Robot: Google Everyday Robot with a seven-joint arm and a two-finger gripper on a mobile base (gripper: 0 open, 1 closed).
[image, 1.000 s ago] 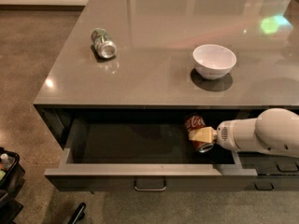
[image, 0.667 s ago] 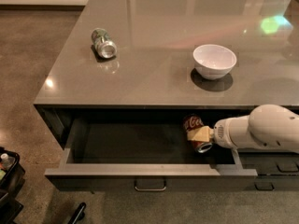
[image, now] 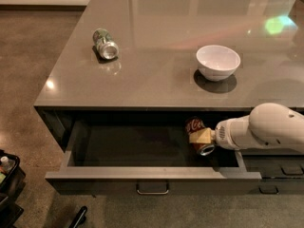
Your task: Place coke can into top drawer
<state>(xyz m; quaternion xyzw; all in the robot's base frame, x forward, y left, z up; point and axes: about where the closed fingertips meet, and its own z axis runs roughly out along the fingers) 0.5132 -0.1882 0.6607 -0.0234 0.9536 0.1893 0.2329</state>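
Note:
The top drawer [image: 142, 173] stands pulled open under the grey counter, with a small metal bar handle on its front panel. The coke can [image: 197, 132], red with white script and a silver end, is tilted inside the drawer's right part. My gripper [image: 200, 137] reaches in from the right on a white arm and its tan fingers are opening around the coke can over the drawer's dark floor.
A green and silver can [image: 105, 43] lies on its side on the counter [image: 156, 75] at the back left. A white bowl [image: 218, 61] stands at the right. Narrower dark drawers [image: 278, 167] sit at the lower right. A black cart [image: 8, 179] is at the left edge.
The arm has shifted slightly left and the coke can sits a little deeper in the drawer. The grip on the can is loosening.

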